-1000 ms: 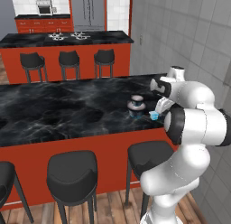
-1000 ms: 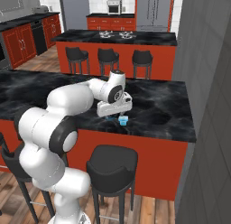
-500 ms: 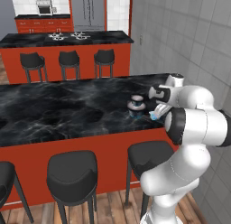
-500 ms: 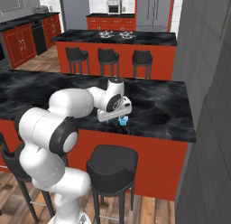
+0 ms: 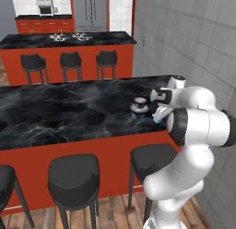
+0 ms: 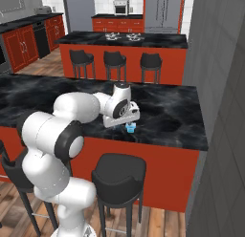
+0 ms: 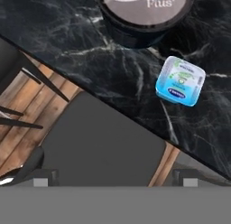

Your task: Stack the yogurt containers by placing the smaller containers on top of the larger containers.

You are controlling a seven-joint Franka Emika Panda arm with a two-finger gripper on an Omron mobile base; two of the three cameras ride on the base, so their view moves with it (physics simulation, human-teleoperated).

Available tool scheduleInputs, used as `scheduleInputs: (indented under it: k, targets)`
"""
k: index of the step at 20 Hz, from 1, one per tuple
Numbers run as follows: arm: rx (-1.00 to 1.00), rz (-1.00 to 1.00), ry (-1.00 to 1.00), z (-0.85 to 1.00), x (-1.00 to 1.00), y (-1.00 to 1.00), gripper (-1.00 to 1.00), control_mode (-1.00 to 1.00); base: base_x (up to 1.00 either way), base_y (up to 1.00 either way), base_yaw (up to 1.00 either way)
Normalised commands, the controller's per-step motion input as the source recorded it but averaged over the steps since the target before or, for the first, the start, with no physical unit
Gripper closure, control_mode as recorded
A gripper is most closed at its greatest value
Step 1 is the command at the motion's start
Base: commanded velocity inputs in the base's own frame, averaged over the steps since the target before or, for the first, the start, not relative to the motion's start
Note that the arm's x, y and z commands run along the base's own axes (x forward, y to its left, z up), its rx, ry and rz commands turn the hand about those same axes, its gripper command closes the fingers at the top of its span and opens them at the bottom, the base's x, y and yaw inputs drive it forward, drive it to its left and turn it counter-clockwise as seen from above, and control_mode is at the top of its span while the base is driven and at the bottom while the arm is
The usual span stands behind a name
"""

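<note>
Below the released end effector (image 6: pixel 125 122), the light-blue cup (image 7: pixel 180 81) sat apart on the black marbled bench (image 5: pixel 55 117), beside the wide tub (image 7: pixel 144 13). Beyond stood red cabinets (image 6: pixel 19 45) and black stools (image 5: pixel 73 179).

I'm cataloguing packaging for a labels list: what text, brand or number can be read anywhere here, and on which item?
"Plus", with a small plus sign: lid of the large tub; the word above it is cut off.
Light-blue cup: print on lid and side label too small to read.
</note>
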Motion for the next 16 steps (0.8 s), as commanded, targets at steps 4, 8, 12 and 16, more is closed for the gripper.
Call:
scheduleInputs:
  k: [4, 8, 12, 16]
  targets:
    - [0.0, -0.01, 0.0, 0.0, 0.23, 0.0, -1.0, -1.0, 0.0, 0.0, 0.0]
    - [0.0, -0.03, 0.0, 0.0, 0.13, 0.0, -1.0, -1.0, 0.0, 0.0, 0.0]
    - [0.01, -0.07, 0.0, 0.0, 0.08, -0.04, -1.0, -1.0, 0.0, 0.0, 0.0]
    - [0.01, -0.06, 0.0, 0.0, 0.08, 0.0, -1.0, -1.0, 0.0, 0.0, 0.0]
